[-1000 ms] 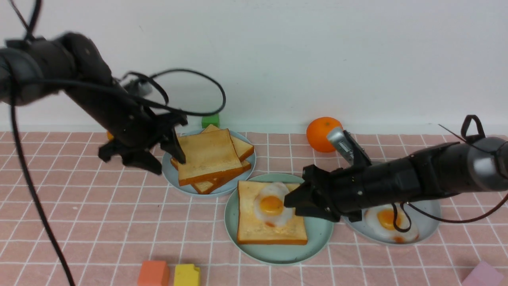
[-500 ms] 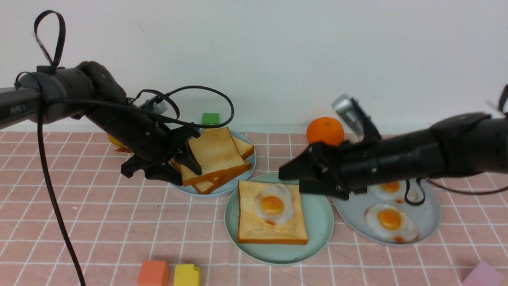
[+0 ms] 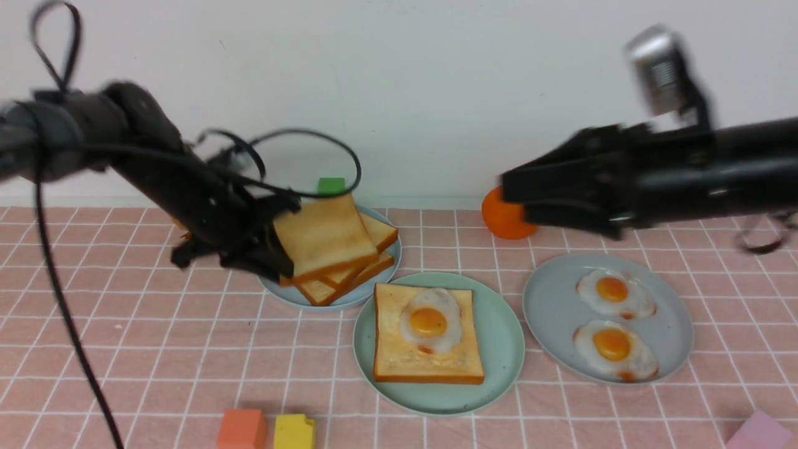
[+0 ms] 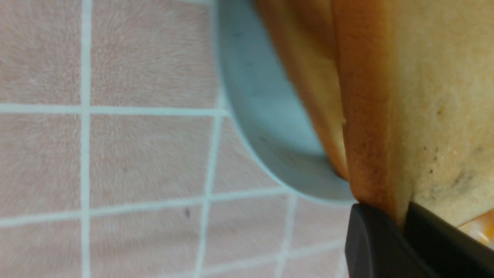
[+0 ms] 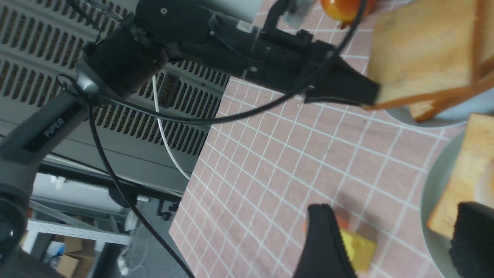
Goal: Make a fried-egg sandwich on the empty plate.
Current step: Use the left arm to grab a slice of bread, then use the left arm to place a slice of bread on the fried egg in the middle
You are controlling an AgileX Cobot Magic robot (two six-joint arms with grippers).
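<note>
The mint-green plate (image 3: 502, 349) sits at the middle of the counter (image 3: 156, 349), on the pink checked cloth. On it lies one toast slice (image 3: 399, 365), flat and square to me, with a fried egg (image 3: 429, 323) resting on its far half. There is no top slice on it yet.

That second slice (image 3: 324, 236) is in my left fingers (image 3: 274, 254). They are clamped tight on its left edge, crust pinched between both pads, as my left wrist view shows close up. The slice tilts, its gripped side raised over the toast stack (image 3: 340, 280) on the pale plate (image 3: 352, 300), just far-left of the mint-green one. It may be touching the stack below, but I cannot tell.

My right fingers (image 3: 517, 190) hang high above the counter on the right, spread wide with nothing between them. They are blurred in the front view. Behind them peeks an orange (image 3: 499, 221). Below, right beside the mint-green plate, a grey-blue plate (image 3: 548, 312) carries two more fried eggs (image 3: 614, 346).

A green block (image 3: 330, 185) stands at the far edge behind the stack. An orange block (image 3: 240, 429) and a yellow block (image 3: 293, 431) sit side by side at the near edge, and a pink block (image 3: 760, 433) lies in the near right corner.
</note>
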